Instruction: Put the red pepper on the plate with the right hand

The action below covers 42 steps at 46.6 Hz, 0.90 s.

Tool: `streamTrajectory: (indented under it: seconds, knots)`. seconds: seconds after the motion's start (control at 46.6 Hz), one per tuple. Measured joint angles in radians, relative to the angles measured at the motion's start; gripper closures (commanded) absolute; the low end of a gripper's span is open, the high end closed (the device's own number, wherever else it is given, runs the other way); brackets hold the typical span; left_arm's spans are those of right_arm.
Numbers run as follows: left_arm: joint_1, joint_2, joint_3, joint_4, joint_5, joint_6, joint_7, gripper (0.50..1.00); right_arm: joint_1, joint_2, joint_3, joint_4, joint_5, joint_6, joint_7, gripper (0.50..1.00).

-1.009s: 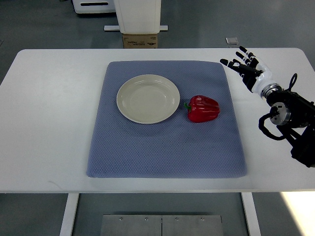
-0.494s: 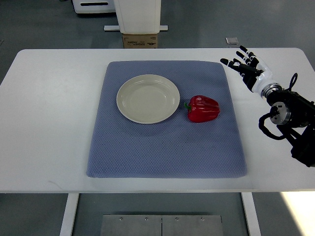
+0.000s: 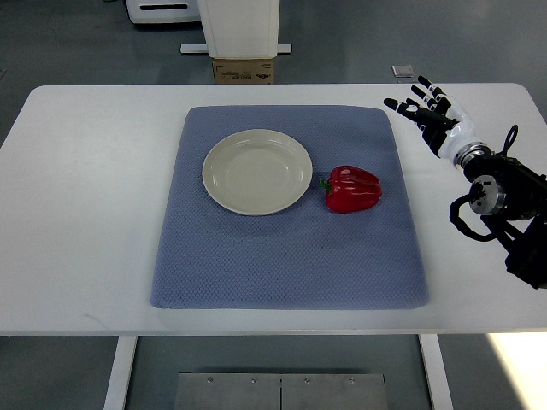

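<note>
A red bell pepper (image 3: 352, 189) with a green stem lies on its side on the blue mat (image 3: 282, 256), just right of a round cream plate (image 3: 257, 171). The plate holds nothing. My right hand (image 3: 420, 106) is above the white table past the mat's far right corner, well to the right of and beyond the pepper. Its fingers are spread and hold nothing. The right arm (image 3: 500, 192) comes in from the right edge. The left arm is out of view.
The white table (image 3: 85, 213) extends left and right of the mat. A cardboard box (image 3: 244, 70) and a white stand sit on the floor behind the table's far edge. A small grey square (image 3: 402, 71) lies on the floor at the back right.
My right hand has stayed in place, still spread. The pepper and plate have not moved.
</note>
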Motion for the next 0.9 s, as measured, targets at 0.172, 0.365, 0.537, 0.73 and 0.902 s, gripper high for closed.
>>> streamTrajectory:
  seconds: [0.172,0.365,0.537,0.73,0.902]
  knots:
    - [0.0,0.0,0.0,0.0,0.0,0.0,0.0,0.5,-0.006,-0.002,0.0,-0.001,0.0,0.0,0.002,0.5]
    - [-0.001,0.0,0.0,0.0,0.0,0.0,0.0,0.5,-0.011,0.001,-0.006,0.006,0.0,0.001,0.049,0.5]
    - [-0.001,0.0,0.0,0.0,0.0,0.0,0.0,0.5,-0.012,0.003,-0.024,0.006,-0.001,0.001,0.064,0.5]
    - [-0.001,0.0,0.0,0.0,0.0,0.0,0.0,0.5,-0.012,0.003,-0.032,0.008,-0.001,0.002,0.064,0.5]
    - [-0.001,0.0,0.0,0.0,0.0,0.0,0.0,0.5,-0.012,-0.012,-0.057,0.016,-0.012,0.082,0.064,0.5]
